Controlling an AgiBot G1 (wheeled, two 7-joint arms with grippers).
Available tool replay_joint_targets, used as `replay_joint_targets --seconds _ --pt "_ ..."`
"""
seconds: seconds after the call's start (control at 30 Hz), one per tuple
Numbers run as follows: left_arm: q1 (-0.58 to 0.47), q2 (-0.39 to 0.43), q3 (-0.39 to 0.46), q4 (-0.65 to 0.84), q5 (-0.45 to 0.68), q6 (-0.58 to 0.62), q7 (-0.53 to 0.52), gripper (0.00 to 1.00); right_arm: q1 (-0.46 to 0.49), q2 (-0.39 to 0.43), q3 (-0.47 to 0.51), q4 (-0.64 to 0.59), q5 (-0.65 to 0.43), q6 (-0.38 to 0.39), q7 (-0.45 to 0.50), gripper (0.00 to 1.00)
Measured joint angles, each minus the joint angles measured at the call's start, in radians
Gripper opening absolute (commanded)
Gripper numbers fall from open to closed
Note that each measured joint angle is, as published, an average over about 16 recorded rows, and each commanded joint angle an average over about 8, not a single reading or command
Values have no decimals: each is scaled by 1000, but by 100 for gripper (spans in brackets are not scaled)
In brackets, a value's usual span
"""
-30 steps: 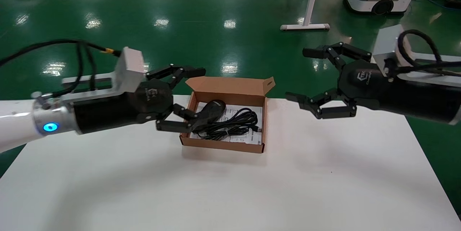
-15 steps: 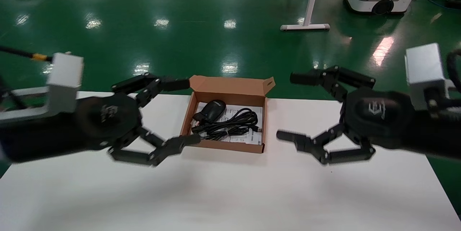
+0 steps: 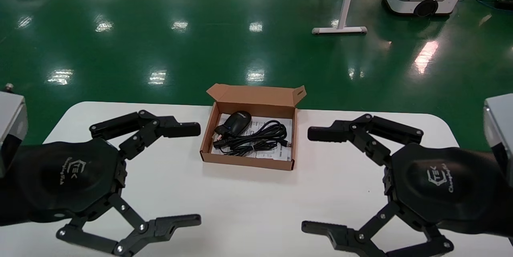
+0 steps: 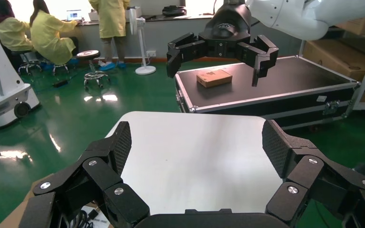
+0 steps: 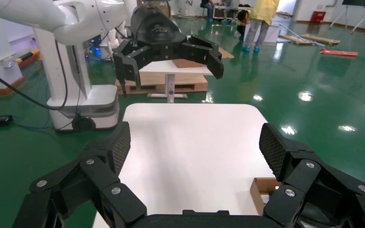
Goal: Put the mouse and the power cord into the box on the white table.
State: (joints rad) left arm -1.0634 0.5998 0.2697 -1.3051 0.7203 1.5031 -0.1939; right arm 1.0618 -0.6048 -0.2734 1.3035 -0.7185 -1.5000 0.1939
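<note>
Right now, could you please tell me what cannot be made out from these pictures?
- Head view: the text on the white sheet in the box is too small to read.
- Head view: the mouse wire blends into the power cord loops.
- Left wrist view: the box is cut off by the corner, behind the left tool.
- Right wrist view: only a box corner shows beside the right tool.

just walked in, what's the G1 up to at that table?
Packing job, and it looks done. The mouse and the power cord both lie inside the box on the white table, lid flap open. Nothing is being held: the left gripper and right gripper are both open and empty, hovering over the near part of the table on either side of the box, facing each other.
</note>
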Motion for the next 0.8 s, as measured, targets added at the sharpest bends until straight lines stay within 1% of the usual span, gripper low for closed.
replay_joint_targets --seconds 0.8 --pt "-10 10 9 19 9 -7 7 100 12 -6 -5 -18 -11 4 -7 100"
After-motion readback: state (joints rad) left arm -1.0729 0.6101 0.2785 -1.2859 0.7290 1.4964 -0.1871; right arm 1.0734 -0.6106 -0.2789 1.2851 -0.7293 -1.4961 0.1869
